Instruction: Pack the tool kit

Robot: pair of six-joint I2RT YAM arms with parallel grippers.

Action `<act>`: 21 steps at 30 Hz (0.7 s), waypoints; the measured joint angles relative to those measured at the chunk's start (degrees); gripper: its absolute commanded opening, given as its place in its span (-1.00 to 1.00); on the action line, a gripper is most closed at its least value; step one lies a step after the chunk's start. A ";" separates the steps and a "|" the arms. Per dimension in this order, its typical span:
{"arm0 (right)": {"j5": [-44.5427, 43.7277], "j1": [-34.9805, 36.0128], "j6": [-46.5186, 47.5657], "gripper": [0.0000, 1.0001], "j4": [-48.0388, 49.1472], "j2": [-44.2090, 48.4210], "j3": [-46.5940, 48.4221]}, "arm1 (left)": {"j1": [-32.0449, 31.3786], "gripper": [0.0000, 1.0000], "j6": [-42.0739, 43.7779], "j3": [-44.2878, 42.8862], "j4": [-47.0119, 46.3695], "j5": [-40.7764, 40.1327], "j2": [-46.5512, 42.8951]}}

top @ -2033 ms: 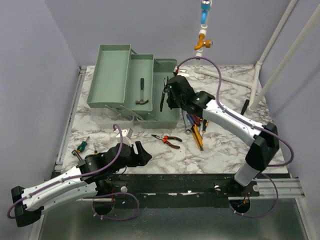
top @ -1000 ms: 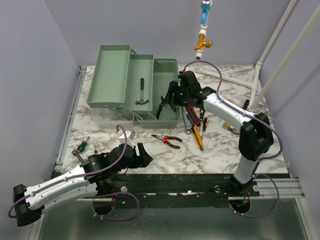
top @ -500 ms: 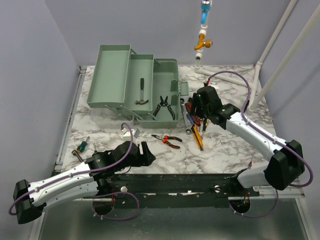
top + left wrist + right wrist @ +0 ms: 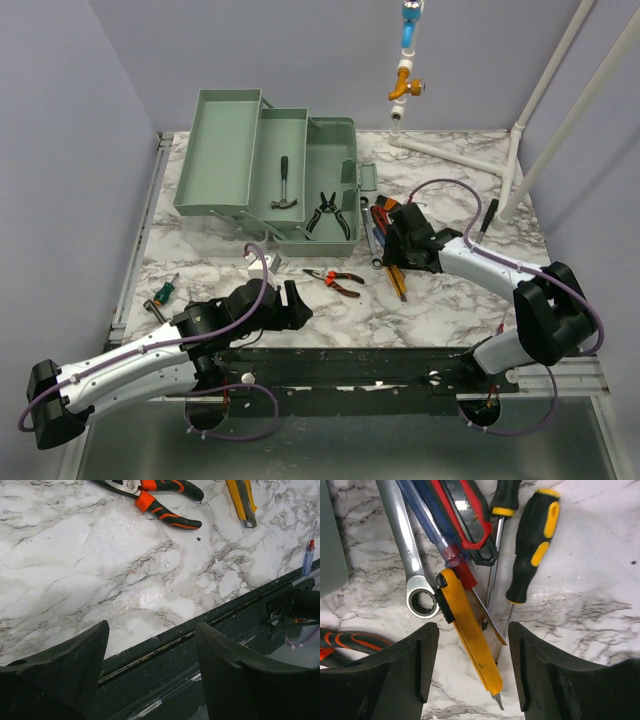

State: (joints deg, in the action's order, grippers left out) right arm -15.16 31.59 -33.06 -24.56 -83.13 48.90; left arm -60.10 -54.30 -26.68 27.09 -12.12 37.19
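Over the loose tools on the worktop (image 4: 200, 250), we are hovering our right hand (image 4: 472, 670), spread wide, straddling the yellow utility knife (image 4: 467, 635), likely our next pick for the green toolbox (image 4: 330, 160); our left hand (image 4: 150, 670), also spread, is hanging near the orange pliers (image 4: 165, 502).

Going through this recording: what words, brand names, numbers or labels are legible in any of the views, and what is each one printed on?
None can be read.
The green toolbox shows plain walls with no label.
In the right wrist view, the wrench, the yellow utility knife and the black-and-yellow screwdriver show no legible marking.
The pliers in the left wrist view bear no readable brand either.
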 measured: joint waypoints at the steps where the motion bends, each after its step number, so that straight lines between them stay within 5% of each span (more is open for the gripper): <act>1: 0.87 0.00 -0.07 0.21 0.70 -0.68 -0.35 | 0.04 0.43 0.11 0.00 0.00 0.02 -0.07; 6: 4.15 0.00 -0.13 -0.03 3.28 -3.15 -1.88 | 0.15 0.43 0.39 0.00 0.42 0.09 -1.57; 12: 6.47 0.00 -0.39 -0.59 4.85 -3.04 -2.64 | 0.48 0.43 0.26 -0.09 3.50 -1.27 -6.80; 16: 7.06 0.00 -0.55 -0.58 4.98 -2.67 -2.91 | 0.52 0.43 -0.13 -0.87 6.80 -3.98 -11.23; 21: 7.37 0.00 -0.48 -0.25 5.03 -2.67 -3.04 | 0.57 0.43 -0.15 -2.67 9.64 -6.86 -15.74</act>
State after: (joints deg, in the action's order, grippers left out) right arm -7.79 31.59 -33.54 -19.53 -85.80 45.87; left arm -59.53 -54.46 -29.34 36.73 -18.98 21.45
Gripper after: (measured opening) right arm 0.301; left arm 0.714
